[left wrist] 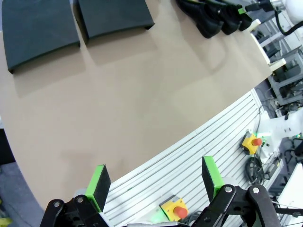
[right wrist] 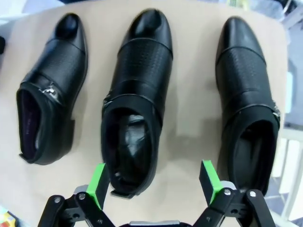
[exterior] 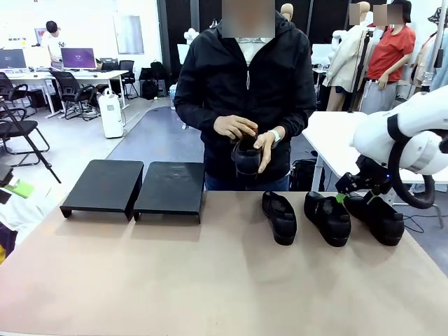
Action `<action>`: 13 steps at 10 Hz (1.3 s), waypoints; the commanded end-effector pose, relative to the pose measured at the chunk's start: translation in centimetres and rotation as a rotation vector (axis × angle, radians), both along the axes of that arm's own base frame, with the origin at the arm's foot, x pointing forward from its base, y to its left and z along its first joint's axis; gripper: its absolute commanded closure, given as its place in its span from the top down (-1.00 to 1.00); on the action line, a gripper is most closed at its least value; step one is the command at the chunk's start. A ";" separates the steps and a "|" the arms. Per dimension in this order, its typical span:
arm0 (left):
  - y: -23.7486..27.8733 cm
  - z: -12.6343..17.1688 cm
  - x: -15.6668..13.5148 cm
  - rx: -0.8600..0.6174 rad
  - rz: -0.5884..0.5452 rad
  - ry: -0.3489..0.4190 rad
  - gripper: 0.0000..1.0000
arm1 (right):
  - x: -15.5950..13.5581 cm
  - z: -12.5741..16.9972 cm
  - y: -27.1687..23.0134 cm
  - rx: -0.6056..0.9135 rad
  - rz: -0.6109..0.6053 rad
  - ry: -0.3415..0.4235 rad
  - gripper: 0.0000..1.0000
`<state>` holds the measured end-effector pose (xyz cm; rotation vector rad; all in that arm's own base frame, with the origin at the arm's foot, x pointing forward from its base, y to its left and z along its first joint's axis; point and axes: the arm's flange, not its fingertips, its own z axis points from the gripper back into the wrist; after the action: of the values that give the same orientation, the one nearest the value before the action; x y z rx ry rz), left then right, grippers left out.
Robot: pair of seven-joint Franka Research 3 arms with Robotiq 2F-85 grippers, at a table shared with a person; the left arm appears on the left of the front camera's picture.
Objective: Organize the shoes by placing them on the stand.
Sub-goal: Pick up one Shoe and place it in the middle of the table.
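Shoes (exterior: pixel 327 218): in the front view three sit in a row on the right half of the tabletop (exterior: pixel 210 280), toes away from the robot. A fourth shoe (exterior: pixel 246 155) is up in the person's hands (exterior: pixel 238 127) at the far side. The stand (exterior: pixel 171 187), two black platforms side by side, is at far left, well apart from the row. The right end effector (exterior: pixel 345 196) hangs by the middle and rightmost shoes, but the arm blocks most of it, so I can't read the jaws here.

Left wrist view: the left end effector (left wrist: pixel 156 182) is spread wide with nothing in it, over the tabletop's near edge. Both platforms are top left, one cropped. The shoes are jammed into the top right corner and cut off.

Right wrist view: here the right one's jaws show clearly, wide apart and gripping nothing, either side of the middle shoe's heel. Height above it is hard to judge. One finger partly covers the rightmost shoe's heel.
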<state>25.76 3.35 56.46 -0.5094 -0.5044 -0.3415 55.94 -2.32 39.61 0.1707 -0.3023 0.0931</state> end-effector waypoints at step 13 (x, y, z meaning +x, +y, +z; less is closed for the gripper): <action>0.1 0.1 -0.1 -0.012 -0.018 -0.006 1.00 | 4.7 -4.5 1.1 -0.039 -0.009 0.221 -1.00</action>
<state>25.76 3.35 56.46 -0.5094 -0.5044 -0.3415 60.08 -1.30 34.33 0.1567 -0.1072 0.0810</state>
